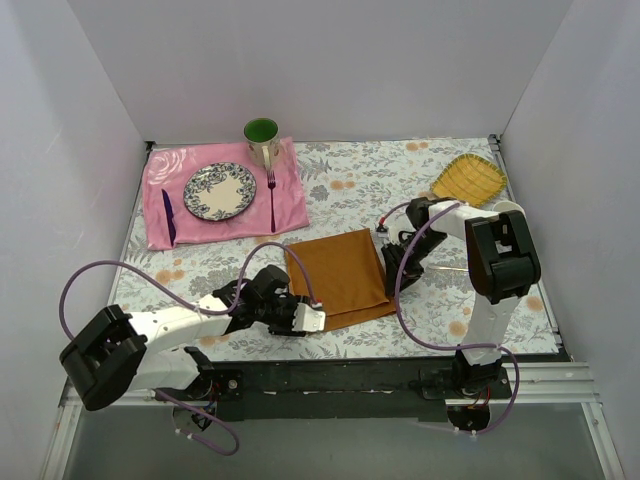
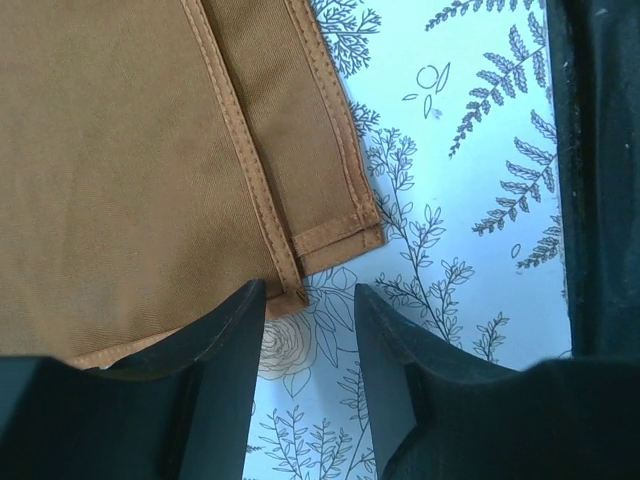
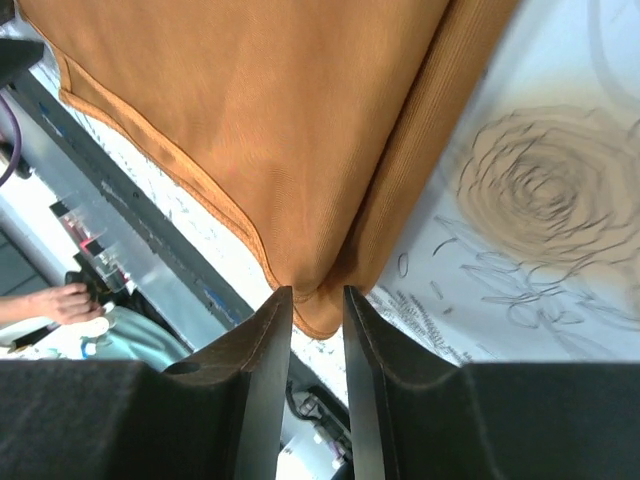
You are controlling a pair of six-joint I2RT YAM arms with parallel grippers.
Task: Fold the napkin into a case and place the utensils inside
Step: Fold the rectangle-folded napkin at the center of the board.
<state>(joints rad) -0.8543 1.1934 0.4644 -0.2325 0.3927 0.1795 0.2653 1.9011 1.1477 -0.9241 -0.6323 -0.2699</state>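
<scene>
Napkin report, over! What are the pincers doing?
Left pincer open at napkin corner. Right pincer part open at folded edge. Napkin folded over. Nothing blocking.

Place: robot test booth staged as a dining setting.
Walls: plain white panels (image 1: 330, 60) box in three sides.
Surface: floral tablecloth (image 1: 370, 180); pink placemat (image 1: 225, 225) with plate (image 1: 219, 191); green mug (image 1: 262, 138).
Mounting: left arm (image 1: 170, 330) and right arm (image 1: 490, 260) bolted to a metal rail (image 1: 330, 380).

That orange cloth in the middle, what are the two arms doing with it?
They appear to be folding the orange napkin. The right gripper sits part open by the cloth at its right side. The left gripper sits open at a near corner, not gripping it yet. A fork lies on the pink cloth farther back.
</scene>
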